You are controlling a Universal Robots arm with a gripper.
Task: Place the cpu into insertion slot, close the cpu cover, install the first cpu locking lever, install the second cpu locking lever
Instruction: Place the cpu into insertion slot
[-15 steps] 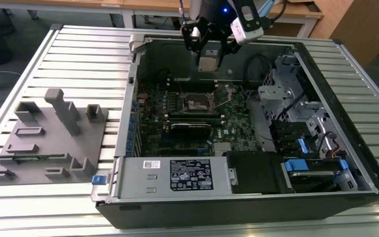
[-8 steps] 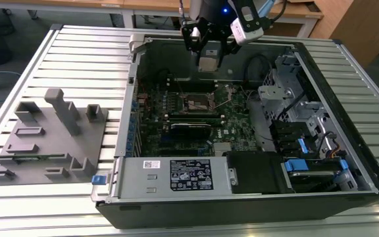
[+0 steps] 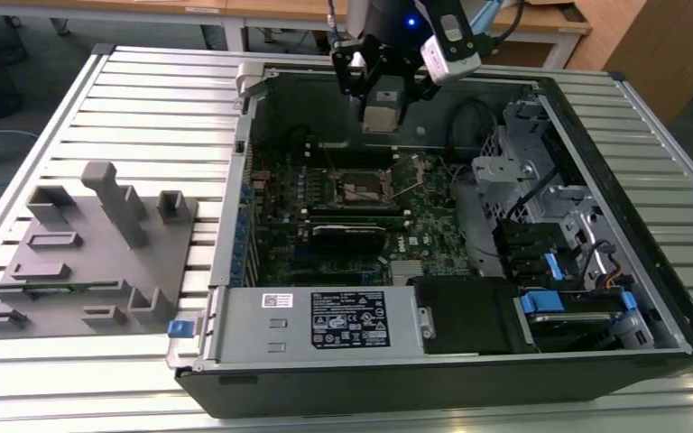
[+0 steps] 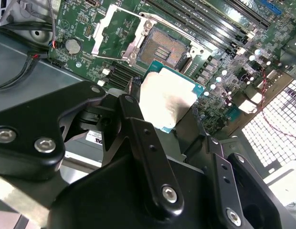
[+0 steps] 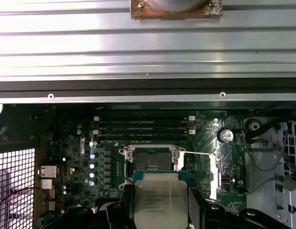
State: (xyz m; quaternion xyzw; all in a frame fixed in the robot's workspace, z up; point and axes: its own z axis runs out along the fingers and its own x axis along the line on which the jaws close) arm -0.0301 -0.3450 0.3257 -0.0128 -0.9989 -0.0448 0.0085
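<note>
My gripper hangs over the back of the open computer case, shut on the cpu. Its black fingers clamp the chip's edges in both wrist views. The cpu is a flat square with a dull silver top, held above the motherboard and apart from it. Just beyond it lies the insertion slot, uncovered, with its contact field showing. The cpu cover stands swung open beside the slot. A thin locking lever sticks out from the socket frame, released.
The case lies on its side on a ribbed metal table. A power supply fills its near end and drive bays the exterior view's right. Memory slots run beside the socket. A grey fixture block sits outside the case.
</note>
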